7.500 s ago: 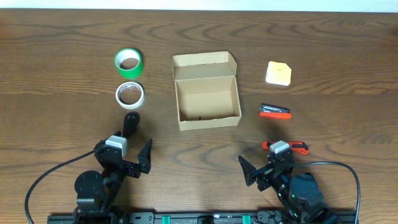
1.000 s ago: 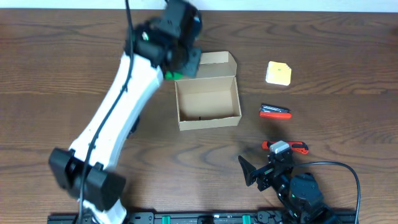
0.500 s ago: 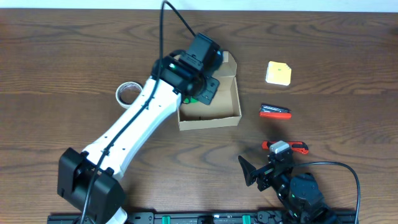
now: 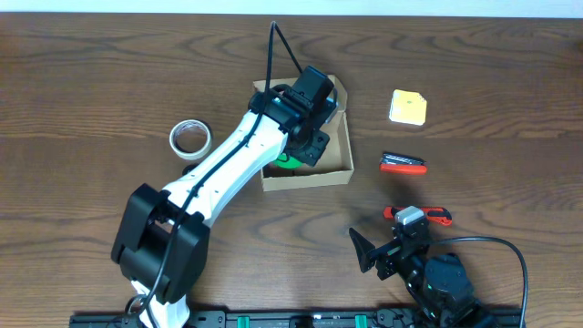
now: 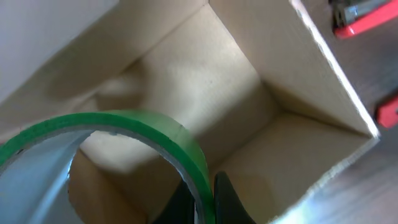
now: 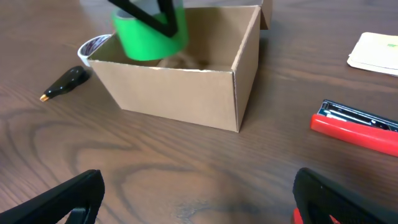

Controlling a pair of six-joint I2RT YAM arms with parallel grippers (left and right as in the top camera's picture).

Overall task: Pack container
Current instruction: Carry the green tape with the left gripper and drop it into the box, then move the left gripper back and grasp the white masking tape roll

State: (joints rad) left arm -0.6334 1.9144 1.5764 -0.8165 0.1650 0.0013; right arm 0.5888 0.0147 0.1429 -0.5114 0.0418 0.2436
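Now, at the table's near edge, the right gripper (image 6: 199, 202) rests with its jaws spread wide, holding nothing. Mid-table stands the cardboard box (image 4: 305, 179), its lid flap folded back toward the far edge and what shows of its floor bare. The left gripper (image 5: 205, 199) is clamped tight on the wall of a green tape roll (image 5: 186, 146), which hangs over the box's left half at about rim height, not on the floor. Step in hand, by my reading: placing the first item. Next move calls for a straight descent clear of the walls, then release. A white tape roll (image 4: 189, 138) lies left of the box, a red tool (image 4: 403, 164) right, and a yellow pad (image 4: 408, 107) farther back.
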